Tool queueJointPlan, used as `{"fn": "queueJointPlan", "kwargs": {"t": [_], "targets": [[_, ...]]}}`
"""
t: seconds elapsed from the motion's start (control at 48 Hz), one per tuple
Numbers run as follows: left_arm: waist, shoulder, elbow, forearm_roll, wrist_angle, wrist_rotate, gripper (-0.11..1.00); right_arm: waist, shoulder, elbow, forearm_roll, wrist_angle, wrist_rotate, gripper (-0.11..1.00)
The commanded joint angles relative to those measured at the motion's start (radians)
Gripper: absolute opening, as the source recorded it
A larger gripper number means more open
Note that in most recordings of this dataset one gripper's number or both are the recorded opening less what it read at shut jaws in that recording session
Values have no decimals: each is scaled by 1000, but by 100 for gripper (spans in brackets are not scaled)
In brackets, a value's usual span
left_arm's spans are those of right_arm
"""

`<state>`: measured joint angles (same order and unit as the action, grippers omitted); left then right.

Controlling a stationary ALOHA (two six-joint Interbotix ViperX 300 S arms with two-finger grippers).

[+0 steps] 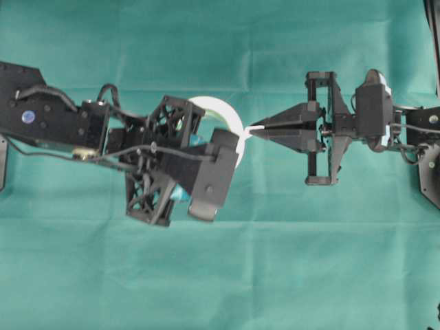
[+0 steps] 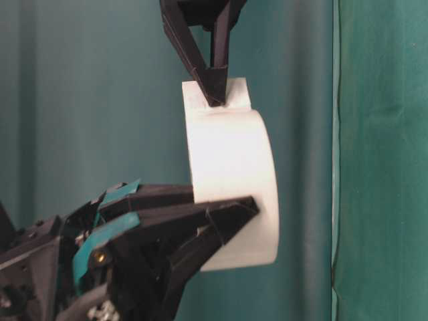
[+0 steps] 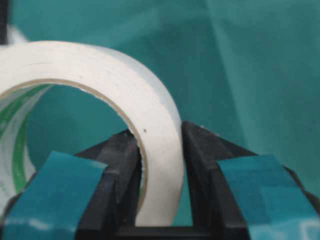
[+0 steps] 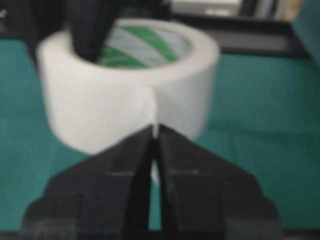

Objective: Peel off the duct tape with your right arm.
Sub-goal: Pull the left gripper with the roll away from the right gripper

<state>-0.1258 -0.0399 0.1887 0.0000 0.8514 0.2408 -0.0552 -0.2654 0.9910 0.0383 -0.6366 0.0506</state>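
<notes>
Step in hand: peel is set up, not yet pulled. Left claw (image 1: pixel 227 161) clamps the wall of the duct tape (image 1: pixel 220 113), one finger inside the ring, one outside, holding the roll clear of the green bench (image 1: pixel 220 275). Right claw (image 1: pixel 265 128) is fully closed, its tips pinching the loose strip end (image 1: pixel 253 128), which sticks out from the roll's outer face right at those tips.

Next move, my read: right arm stays nearly still, keeping the pinch tight, while left arm draws the roll away; left claw has to hold firm or the roll just stays behind. Risk is the short tab slipping out, since only a small bit appears to be between the tips.

Views:
- Left wrist: shows the roll wall (image 3: pixel 150 150) seated between the left fingers (image 3: pixel 125 170); right claw's dark tip just visible at the upper left edge.
- Right wrist: shows the strip (image 4: pixel 154 125) running into the shut tips, and the green print on the inner rim.
- Table-level: shows the tab (image 2: pixel 215 93) lifted off the roll's surface with the dark tips on it, which overhead barely resolves.
</notes>
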Motion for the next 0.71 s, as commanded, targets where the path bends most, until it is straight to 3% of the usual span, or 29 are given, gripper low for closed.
{"fn": "queueJointPlan", "kwargs": {"t": [0.0,0.416,0.687], "targets": [[-31,-34,-15,-5,-5,6,22,-25,-8,-6,9,-11,-2,-9],[-54,-32,-8,-5,-6,14,21,-38,-8,3,25,-11,-2,-9],[-104,-34,14,-8,-17,75,21,-49,-8,5,29,-12,-3,-9]]}}
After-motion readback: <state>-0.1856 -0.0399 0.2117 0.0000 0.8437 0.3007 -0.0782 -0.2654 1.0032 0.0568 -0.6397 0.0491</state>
